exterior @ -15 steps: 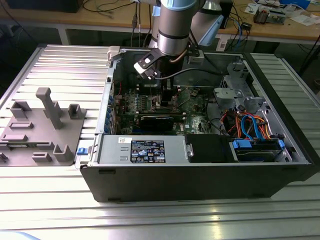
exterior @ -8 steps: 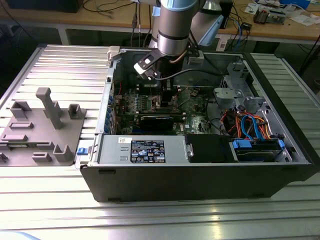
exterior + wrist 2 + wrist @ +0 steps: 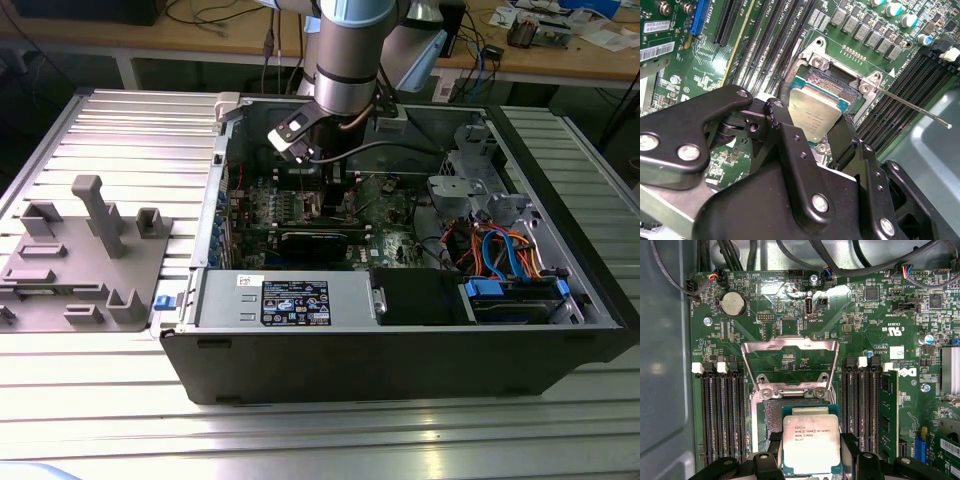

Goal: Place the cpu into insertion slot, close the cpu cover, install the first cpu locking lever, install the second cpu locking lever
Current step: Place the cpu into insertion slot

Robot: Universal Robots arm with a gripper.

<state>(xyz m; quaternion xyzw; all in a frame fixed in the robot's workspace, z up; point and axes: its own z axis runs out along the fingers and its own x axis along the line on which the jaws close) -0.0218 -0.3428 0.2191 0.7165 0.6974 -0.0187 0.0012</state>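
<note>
a ribbed aluminium table (image 3: 100, 420) spans the exterior view, bright light glaring off its near slats. behind it runs a pale wooden workbench (image 3: 200, 42) strewn with cables (image 3: 215, 14) and papers (image 3: 612, 38), dark beneath. a grey moulded fixture (image 3: 85, 265) sits on the table at the exterior view's left.

The arm (image 3: 345, 60) is a fat silver-grey tube with a light blue cap (image 3: 360, 10). A black cable (image 3: 400, 147) hangs off it. The pincer (image 3: 810, 122) is black with shiny screws (image 3: 820, 202).
</note>
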